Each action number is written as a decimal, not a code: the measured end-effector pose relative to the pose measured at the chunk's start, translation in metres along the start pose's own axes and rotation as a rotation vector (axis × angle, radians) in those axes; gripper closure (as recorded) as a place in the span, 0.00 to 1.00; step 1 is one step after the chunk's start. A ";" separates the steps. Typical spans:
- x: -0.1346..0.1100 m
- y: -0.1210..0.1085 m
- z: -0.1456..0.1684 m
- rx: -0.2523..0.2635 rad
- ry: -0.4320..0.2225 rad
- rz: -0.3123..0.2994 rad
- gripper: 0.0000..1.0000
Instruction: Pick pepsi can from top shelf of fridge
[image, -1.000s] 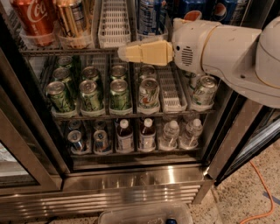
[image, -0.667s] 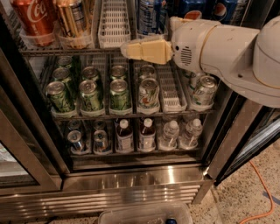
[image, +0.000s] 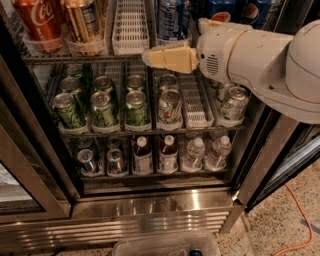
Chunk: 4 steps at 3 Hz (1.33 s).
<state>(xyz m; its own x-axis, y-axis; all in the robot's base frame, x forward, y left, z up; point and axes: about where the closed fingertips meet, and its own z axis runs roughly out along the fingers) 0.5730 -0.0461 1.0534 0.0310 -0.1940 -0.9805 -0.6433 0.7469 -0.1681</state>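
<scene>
The fridge (image: 150, 210) stands open in front of me. On the top shelf (image: 75, 59) the pepsi can (image: 172, 19), dark blue with a white small-print panel, stands in its lane to the right of an empty white tray (image: 131, 27). My gripper (image: 156, 56) is cream-coloured and points left from the white arm (image: 250, 55). It is at the top shelf's front edge, just below and slightly left of the pepsi can, and holds nothing that I can see.
A red Coca-Cola can (image: 40, 22) and a gold can (image: 85, 25) stand at the top left. Blue cans with round logos (image: 255, 12) stand at the top right. Green and whitish cans (image: 105, 107) stand on the middle shelf, and small cans and bottles (image: 167, 152) on the lower one. A clear bin (image: 165, 245) is at the bottom.
The gripper has shifted slightly to the right. The cans have not moved.
</scene>
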 end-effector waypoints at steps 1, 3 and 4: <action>0.007 -0.012 0.002 0.054 -0.002 0.025 0.06; 0.000 -0.022 0.026 0.091 -0.057 0.065 0.08; -0.002 -0.026 0.035 0.099 -0.075 0.074 0.11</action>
<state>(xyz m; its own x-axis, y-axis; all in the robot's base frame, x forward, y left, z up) 0.6166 -0.0426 1.0562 0.0463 -0.0908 -0.9948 -0.5676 0.8171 -0.1010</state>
